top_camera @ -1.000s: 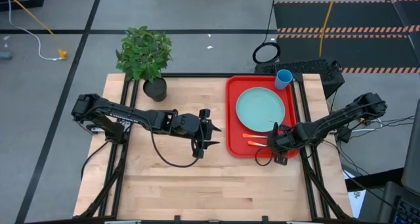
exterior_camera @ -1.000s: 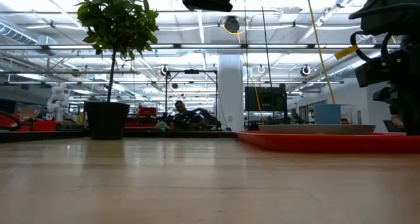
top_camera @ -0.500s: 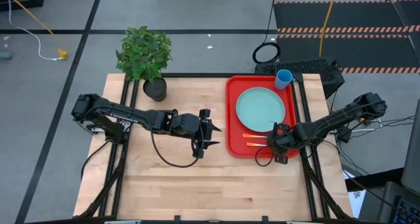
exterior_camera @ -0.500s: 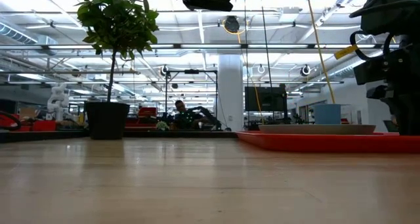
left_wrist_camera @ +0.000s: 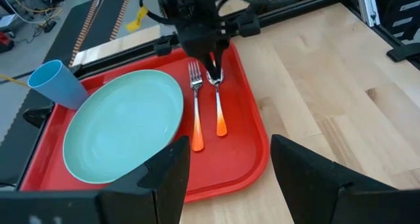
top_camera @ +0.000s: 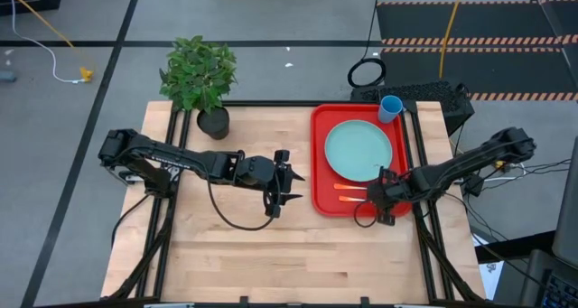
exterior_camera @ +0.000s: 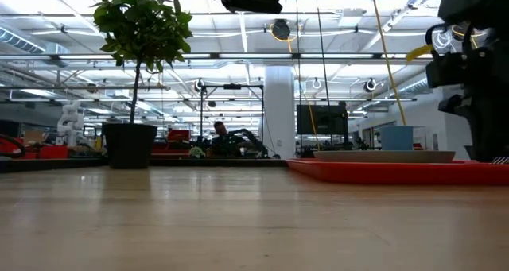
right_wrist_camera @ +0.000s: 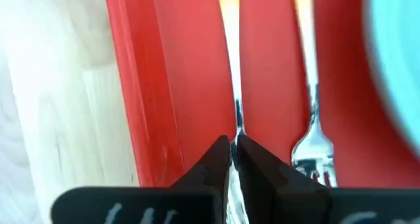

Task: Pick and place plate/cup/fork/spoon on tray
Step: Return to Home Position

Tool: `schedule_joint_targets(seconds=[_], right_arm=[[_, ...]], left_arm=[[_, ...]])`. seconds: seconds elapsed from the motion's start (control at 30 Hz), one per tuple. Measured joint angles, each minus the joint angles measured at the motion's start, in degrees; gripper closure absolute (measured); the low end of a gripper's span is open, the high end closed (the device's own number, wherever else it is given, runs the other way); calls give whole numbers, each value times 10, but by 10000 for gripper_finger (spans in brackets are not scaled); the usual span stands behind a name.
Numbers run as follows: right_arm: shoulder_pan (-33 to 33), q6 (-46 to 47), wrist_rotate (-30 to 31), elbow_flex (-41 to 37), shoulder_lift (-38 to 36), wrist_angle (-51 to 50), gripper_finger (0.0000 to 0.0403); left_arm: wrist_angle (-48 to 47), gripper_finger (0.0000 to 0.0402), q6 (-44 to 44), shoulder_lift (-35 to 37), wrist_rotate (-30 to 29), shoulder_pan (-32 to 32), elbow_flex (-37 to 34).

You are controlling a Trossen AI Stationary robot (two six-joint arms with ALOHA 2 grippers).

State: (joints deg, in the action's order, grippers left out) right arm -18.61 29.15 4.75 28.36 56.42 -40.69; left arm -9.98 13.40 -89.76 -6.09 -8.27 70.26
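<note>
The right end effector (right_wrist_camera: 233,148) is low over the big red plastic tray (top_camera: 319,136). Its two fingers are almost together, and the thin silver neck of the small orange-handled spoon (left_wrist_camera: 218,106) is just below them. The spoon lies flat on the tray, just beside the small orange-handled fork (left_wrist_camera: 195,106). The fork is next to the large round pale turquoise plate (top_camera: 358,149). The small bright blue cup (top_camera: 390,107) stands at a corner of the tray.

If the arm goes down before the fingers open, they could push the spoon. It might then turn crooked, bump the fork, or slide over the low rim close by. The left end effector (top_camera: 291,187) hangs partly open and empty over the wooden worktop (top_camera: 235,245), apart from the tray.
</note>
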Motion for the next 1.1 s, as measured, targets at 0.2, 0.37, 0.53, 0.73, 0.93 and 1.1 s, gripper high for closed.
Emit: schedule_joint_targets(seconds=[0.2, 0.37, 0.53, 0.73, 0.93, 1.1], right_arm=[[0, -7, 68, 2, -49, 34, 383], [7, -97, 75, 3, -88, 157, 383], [39, -249, 96, 4, -113, 246, 393], [112, -402, 56, 4, -125, 294, 400], [188, -437, -49, -15, -138, 315, 402], [234, -461, -109, -75, -144, 411, 402]], left_arm=[[3, 188, 23, 7, -17, 0, 0], [-48, 188, -9, 31, -84, 14, 1], [-147, 188, -57, 41, -114, 48, 0], [-107, 188, -60, 46, -104, 87, -50], [-52, 188, -66, 71, -105, 96, -111], [46, 188, -68, 114, -103, 67, -176]])
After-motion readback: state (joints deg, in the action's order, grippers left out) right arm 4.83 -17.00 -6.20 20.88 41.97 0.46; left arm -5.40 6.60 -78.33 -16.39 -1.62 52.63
